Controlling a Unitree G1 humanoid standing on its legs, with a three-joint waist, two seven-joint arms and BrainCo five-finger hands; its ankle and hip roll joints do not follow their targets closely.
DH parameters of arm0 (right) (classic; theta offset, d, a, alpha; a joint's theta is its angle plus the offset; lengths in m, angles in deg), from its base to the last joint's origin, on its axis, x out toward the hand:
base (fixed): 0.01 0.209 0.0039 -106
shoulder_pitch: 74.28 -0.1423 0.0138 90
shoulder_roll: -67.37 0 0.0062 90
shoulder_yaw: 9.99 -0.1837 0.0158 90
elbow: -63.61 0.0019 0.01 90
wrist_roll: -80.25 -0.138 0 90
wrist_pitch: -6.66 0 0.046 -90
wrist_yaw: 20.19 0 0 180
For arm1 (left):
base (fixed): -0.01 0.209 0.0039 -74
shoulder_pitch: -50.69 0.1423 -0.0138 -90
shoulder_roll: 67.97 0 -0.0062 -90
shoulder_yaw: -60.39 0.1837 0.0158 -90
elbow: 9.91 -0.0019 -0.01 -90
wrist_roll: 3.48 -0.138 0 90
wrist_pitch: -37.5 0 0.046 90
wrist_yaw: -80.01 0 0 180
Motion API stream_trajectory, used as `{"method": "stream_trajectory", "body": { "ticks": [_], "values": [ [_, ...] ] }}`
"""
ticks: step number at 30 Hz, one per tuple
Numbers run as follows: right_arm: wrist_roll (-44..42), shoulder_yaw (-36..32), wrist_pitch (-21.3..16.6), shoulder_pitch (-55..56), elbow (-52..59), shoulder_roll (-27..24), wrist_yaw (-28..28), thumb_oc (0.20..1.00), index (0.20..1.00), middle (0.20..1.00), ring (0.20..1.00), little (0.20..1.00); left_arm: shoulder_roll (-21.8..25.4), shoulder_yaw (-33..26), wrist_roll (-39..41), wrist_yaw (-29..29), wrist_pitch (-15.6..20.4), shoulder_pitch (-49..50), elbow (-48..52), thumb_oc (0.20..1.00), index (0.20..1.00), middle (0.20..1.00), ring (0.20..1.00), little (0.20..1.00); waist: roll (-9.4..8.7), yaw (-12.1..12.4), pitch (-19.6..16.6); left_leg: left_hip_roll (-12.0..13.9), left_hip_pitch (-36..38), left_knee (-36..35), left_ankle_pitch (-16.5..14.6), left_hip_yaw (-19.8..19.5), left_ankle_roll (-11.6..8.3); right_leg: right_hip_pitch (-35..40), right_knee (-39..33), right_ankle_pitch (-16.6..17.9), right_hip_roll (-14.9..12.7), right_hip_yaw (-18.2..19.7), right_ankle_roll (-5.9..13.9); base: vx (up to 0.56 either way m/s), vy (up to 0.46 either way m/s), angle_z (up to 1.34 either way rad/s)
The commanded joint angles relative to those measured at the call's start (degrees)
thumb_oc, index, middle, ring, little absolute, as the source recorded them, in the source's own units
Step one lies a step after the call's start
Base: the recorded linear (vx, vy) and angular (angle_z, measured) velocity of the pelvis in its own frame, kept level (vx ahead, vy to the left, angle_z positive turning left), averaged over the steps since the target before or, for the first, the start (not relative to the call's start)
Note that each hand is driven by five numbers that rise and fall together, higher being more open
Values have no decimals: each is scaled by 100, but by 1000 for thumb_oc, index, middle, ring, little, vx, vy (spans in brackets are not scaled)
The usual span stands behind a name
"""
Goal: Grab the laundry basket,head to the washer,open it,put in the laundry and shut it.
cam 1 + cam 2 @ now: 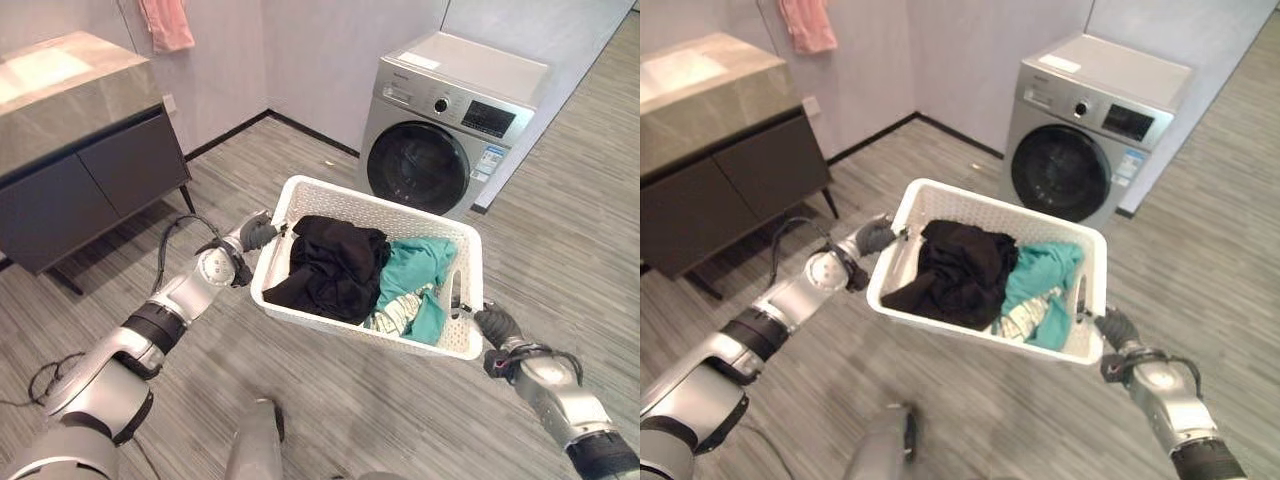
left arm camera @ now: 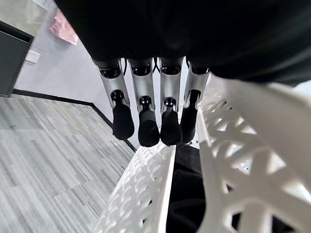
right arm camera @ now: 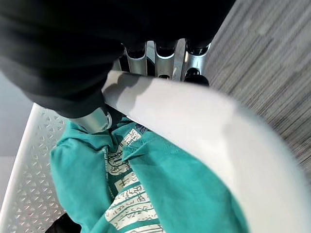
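Observation:
A white perforated laundry basket point(image 1: 362, 198) hangs in the air between my two hands, above the floor. Inside it a black garment point(image 1: 335, 265) lies on the left and a teal garment point(image 1: 415, 268) with a patterned piece on the right. My left hand point(image 1: 257, 232) grips the basket's left end; in the left wrist view its fingers point(image 2: 148, 116) curl down beside the rim point(image 2: 243, 126). My right hand point(image 1: 495, 323) holds the right end, its fingers behind the rim point(image 3: 194, 121) and its thumb point(image 3: 97, 119) inside. The silver washer point(image 1: 452, 118) stands beyond the basket, its round dark door point(image 1: 417, 167) shut.
A dark cabinet with a stone top point(image 1: 80, 150) stands at the left against the wall, and a pink towel point(image 1: 167, 22) hangs above it. Grey plank floor point(image 1: 560, 230) lies open between the basket and the washer.

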Motion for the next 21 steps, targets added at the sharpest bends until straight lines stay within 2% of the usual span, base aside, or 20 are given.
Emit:
{"method": "stream_trajectory", "body": {
  "ticks": [1,2,3,4,6,7,8,9,10,11,12,13,14,16,17,19,21],
  "values": [
    [-188,-670,-773,-534,438,-78,-192,200,200,200,200,200,-111,-322,-34,-25,348,-586,58,200,200,200,200,200,-58,266,-184,-197,23,-563,1306,447,192,-825,18,243,558,39,413,392,-6,-82],
    [-115,-618,-779,-609,354,13,-164,200,200,200,200,200,-81,-348,-47,-13,340,-537,50,200,200,200,200,200,-6,371,-258,-287,2,-810,1339,704,193,-727,81,113,654,127,400,694,-10,-62],
    [-118,-509,-747,-747,233,59,-195,200,200,200,200,200,-23,-357,-40,3,341,-509,17,200,200,200,200,200,-10,450,-371,-332,153,-886,1257,805,306,-597,209,-47,748,276,384,520,-3,-57],
    [-118,-504,-748,-755,228,59,-196,200,200,200,200,200,-20,-361,-39,3,341,-508,18,200,200,200,200,200,-1,462,-374,-316,151,-899,1272,817,304,-611,213,-36,758,292,379,494,-8,-45],
    [-54,-452,-746,-851,153,86,-223,200,200,200,200,200,107,-349,-32,8,355,-478,65,200,200,200,200,200,-85,519,-532,-441,380,-1014,1259,494,537,-560,519,-169,805,406,405,306,-16,-38],
    [-54,-451,-746,-852,153,85,-223,200,200,200,200,200,107,-349,-32,8,355,-478,65,200,200,200,200,200,-83,519,-538,-438,374,-1015,1261,494,537,-568,521,-168,807,407,404,413,-37,-10],
    [-53,-411,-761,-903,31,141,-255,200,200,200,200,200,182,-276,-13,15,379,-448,76,200,200,200,200,200,-264,543,-625,-506,486,-822,1083,429,643,-644,1099,3,809,448,589,410,-25,7],
    [-34,-386,-770,-927,-36,182,-275,200,200,200,200,200,215,-285,-3,7,391,-419,66,200,200,200,200,200,-332,572,-637,-525,530,-709,966,486,699,-733,1450,309,790,448,798,640,-12,8],
    [128,-262,-729,-1174,-252,256,-320,200,200,200,200,200,312,-326,-18,-31,399,-352,32,200,200,200,200,200,-352,587,-611,-479,776,-578,701,616,794,-1083,2451,919,542,298,1434,450,32,-2],
    [179,-226,-722,-1280,-297,269,-318,200,200,200,200,200,319,-308,-11,-30,397,-380,32,200,200,200,200,200,-310,590,-589,-430,889,-547,617,689,823,-1206,2902,1127,362,30,1627,328,28,-28],
    [179,-224,-722,-1288,-301,269,-318,200,200,200,200,200,321,-311,-10,-29,397,-383,32,200,200,200,200,200,-300,594,-596,-412,874,-550,632,693,818,-1225,2899,1145,377,32,1619,206,41,-36],
    [262,-182,-679,-1445,-322,240,-306,200,200,200,200,200,334,-286,23,-53,388,-415,73,200,200,200,200,200,-230,535,-558,-350,1061,-547,532,720,854,-1377,3407,1334,159,-289,1725,276,89,-28],
    [402,-141,-686,-1581,-296,250,-293,200,200,200,200,200,367,-294,77,-108,358,-405,65,200,200,200,200,200,-84,414,-479,-301,1344,-575,409,681,958,-1720,4273,1243,-88,-609,1702,278,92,-17],
    [445,-121,-694,-1619,-266,269,-280,200,200,200,200,200,382,-311,117,-117,361,-422,99,200,200,200,200,200,-6,393,-457,-249,1440,-618,402,681,977,-1966,4499,1163,-145,-695,1656,179,64,-7],
    [438,-157,-708,-1617,-226,280,-274,200,200,200,200,200,393,-352,138,-135,329,-442,112,200,200,200,200,200,31,382,-400,-217,1563,-652,368,673,965,-2195,4443,945,-353,-815,1546,206,43,-1],
    [433,-159,-734,-1630,-184,260,-256,200,200,200,200,200,395,-345,194,-126,335,-464,145,200,200,200,200,200,111,333,-336,-193,1737,-673,293,543,911,-2349,3867,555,-656,-972,1233,213,-17,-1],
    [450,-190,-717,-1593,-198,203,-238,200,200,200,200,200,406,-333,233,-100,352,-513,111,200,200,200,200,200,156,287,-324,-117,1793,-655,199,390,806,-2371,2973,306,-776,-971,1007,191,-131,10]
  ]
}}
